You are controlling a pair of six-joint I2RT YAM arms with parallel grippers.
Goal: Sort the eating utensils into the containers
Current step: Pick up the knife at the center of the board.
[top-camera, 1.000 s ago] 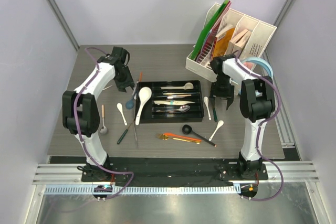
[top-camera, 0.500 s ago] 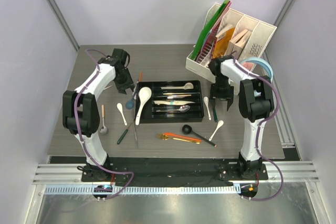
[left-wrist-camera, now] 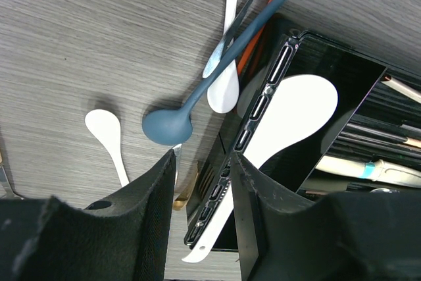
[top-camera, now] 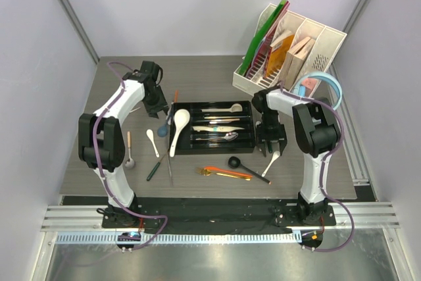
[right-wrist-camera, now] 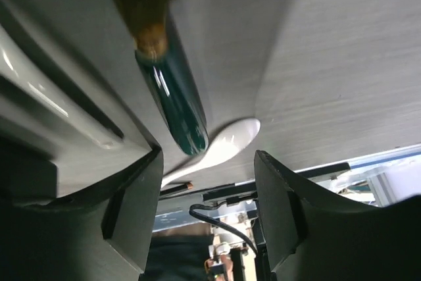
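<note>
Tabletop (top-camera: 197,77): grey, wood-grained and matte. The loose cutlery lies scattered on it around the tray.
Tray (left-wrist-camera: 260,106): black glossy plastic, shallow, split into long narrow lanes. It sits mid-tabletop between the arms, and a few steel and white pieces already lie lengthwise in the lanes.
Left tool (left-wrist-camera: 202,156): jaws about half apart with nothing between them. It hangs over the tabletop, just left of the tray's left rim.
Blue spoon (left-wrist-camera: 168,126): matte, with a round bowl and a thin straight handle. It lies on the tabletop just beside the tray's left rim and crosses other handles, so I judge it awkward to lift cleanly.
White paddle (left-wrist-camera: 289,116): broad, flat and smooth. It rests aslant inside the tray, only its handle's end reaching the left rim.
Right tool (right-wrist-camera: 208,156): jaws apart and gripping nothing. It is low at the tray's right side, astride the green-handled piece.
Green-handled piece (right-wrist-camera: 174,106): a glossy rounded dark-green handle that turns golden-brown further up. It runs along the gap between the fingers, probably so they can close across its narrow width.
White spoon (right-wrist-camera: 227,143): glazed and curved, on the tabletop just past the green handle's tip.
Front of tray: black spoon (top-camera: 235,161) and orange chopsticks (top-camera: 227,172), unsorted.
Back right: white file organiser (top-camera: 309,37) and headphones (top-camera: 329,82), well apart from the work.
</note>
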